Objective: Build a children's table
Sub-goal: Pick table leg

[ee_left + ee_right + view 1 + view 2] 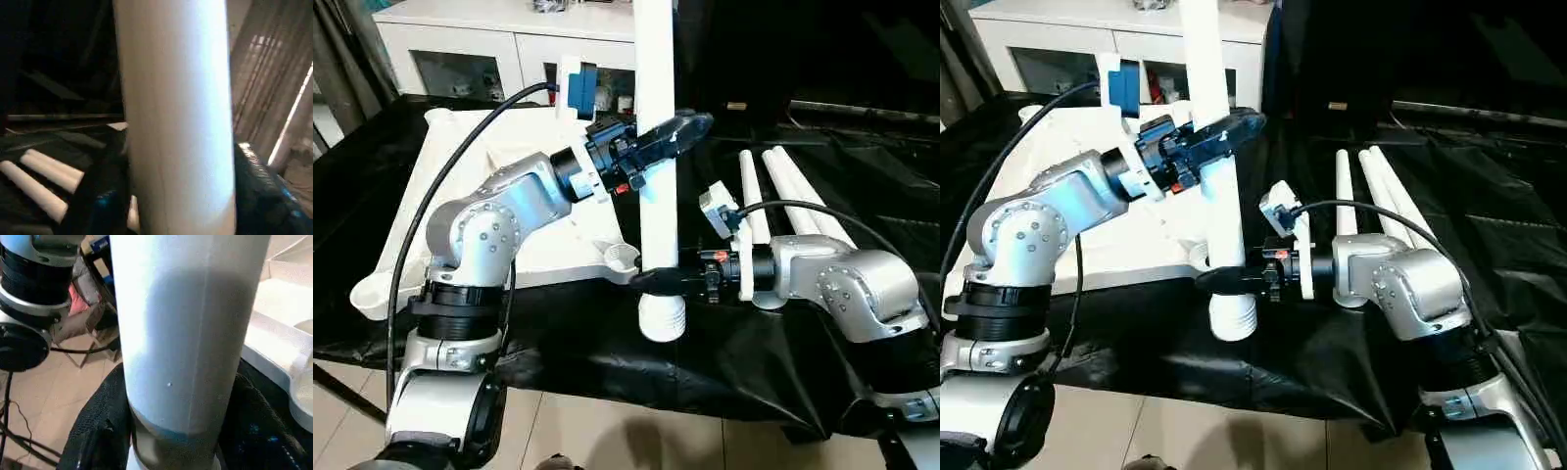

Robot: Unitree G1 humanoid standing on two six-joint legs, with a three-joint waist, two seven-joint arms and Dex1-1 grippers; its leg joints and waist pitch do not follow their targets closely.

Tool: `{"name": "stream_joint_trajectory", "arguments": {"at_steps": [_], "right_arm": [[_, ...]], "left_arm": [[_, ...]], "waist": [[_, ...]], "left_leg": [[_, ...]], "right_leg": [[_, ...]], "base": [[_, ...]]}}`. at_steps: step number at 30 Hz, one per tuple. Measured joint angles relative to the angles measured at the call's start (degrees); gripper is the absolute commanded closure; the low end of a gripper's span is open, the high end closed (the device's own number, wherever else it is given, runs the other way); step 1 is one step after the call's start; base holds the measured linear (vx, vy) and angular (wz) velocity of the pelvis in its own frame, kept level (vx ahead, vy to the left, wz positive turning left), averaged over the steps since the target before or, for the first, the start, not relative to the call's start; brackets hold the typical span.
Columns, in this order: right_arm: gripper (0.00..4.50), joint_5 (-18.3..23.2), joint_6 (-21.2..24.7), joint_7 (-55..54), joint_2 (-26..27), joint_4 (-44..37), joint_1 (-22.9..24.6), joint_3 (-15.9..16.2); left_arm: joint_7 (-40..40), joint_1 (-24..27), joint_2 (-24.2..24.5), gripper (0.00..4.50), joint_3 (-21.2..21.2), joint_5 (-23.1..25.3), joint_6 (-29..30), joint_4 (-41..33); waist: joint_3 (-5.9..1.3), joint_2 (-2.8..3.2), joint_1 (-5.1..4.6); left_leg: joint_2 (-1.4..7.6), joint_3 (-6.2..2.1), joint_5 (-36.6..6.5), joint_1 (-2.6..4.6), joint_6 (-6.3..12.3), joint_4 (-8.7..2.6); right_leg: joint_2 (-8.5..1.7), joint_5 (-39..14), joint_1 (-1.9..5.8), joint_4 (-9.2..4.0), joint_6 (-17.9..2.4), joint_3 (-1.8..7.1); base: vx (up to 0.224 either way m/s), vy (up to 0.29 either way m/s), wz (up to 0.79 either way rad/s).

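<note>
Leg (657, 147) upright at the surface's (803, 323) front edge, beside the tabletop's (470, 166) corner socket (621, 258). Left claw (668, 137) grips mid-shaft, right claw (658, 281) low above the ribbed end. Looks light, stiff, slick; grip low.

The upright leg (657, 147) ran out past the top edge of both head views, so its upper end was unseen, and in the wrist views it was cut at top and bottom alike. The left arm hid much of the tabletop (460, 157), and whether that arm's gripper (658, 140) actually pressed the leg could not be told. The right gripper (658, 281) covered the leg just above its ribbed foot. The spare legs (793, 201) disappeared behind the right forearm at their near ends. The cabinet (499, 49) was cut by the top edge, and what lay behind its glass was too small to tell.
</note>
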Motion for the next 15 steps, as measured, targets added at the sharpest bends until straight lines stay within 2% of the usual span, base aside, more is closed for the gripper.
{"name": "stream_joint_trajectory", "arguments": {"at_steps": [4, 5, 10, 13, 15], "right_arm": [[2.62, 0.29, -2.11, -3.1, 3.42, 0.0, 1.0, -2.21], [2.62, 0.38, -2.68, -3.8, 4.15, 0.0, 1.17, -2.72], [2.62, 1.2, -6.32, -8.24, 7.4, -0.04, 2.88, -7.24], [2.62, -0.31, -9.9, -12.92, 8.9, -0.26, 4.64, -9.23], [2.62, -4.47, -12.39, -17.09, 8.87, 0.12, 5.13, -8.91]], "left_arm": [[1.72, -0.08, -2.52, 1.53, 2.65, 0.01, -4.75, 0.27], [2.35, -0.14, -3.4, 1.34, 3.51, -0.14, -5.98, 0.4], [7.11, -1.18, -7.75, 1.26, 11.26, -4.59, -11.82, 0.92], [10.85, -1.9, -8.32, 1.26, 16.31, -7.42, -14.72, 0.56], [12.28, -1.46, -5.18, 1.26, 16.56, -5.02, -15.46, -0.2]], "waist": [[0.01, 0.05, 0.04], [0.01, 0.05, 0.04], [0.01, 0.11, 0.16], [-0.07, 0.35, 0.08], [0.0, 0.52, -0.12]], "left_leg": [[0.0, 0.0, 0.0, -0.02, 0.0, 0.0], [0.0, 0.0, 0.0, -0.02, 0.0, 0.0], [0.0, -0.01, 0.0, -0.02, -0.01, 0.02], [0.0, -0.01, 0.0, 0.01, -0.01, 0.02], [0.02, -0.04, 0.03, 0.0, -0.07, 0.02]], "right_leg": [[0.0, 0.02, -0.01, -0.01, -0.04, -0.01], [0.0, 0.03, 0.0, -0.01, -0.06, -0.01], [-0.01, 0.08, 0.01, -0.01, -0.1, -0.02], [-0.01, 0.07, 0.02, -0.01, -0.09, -0.02], [0.01, 0.1, -0.01, -0.01, -0.08, -0.04]], "base": [[0.0, 0.0, 0.0], [0.0, 0.0, 0.0], [0.0, 0.0, 0.0], [0.0, 0.0, 0.0], [0.0, 0.0, 0.0]]}}
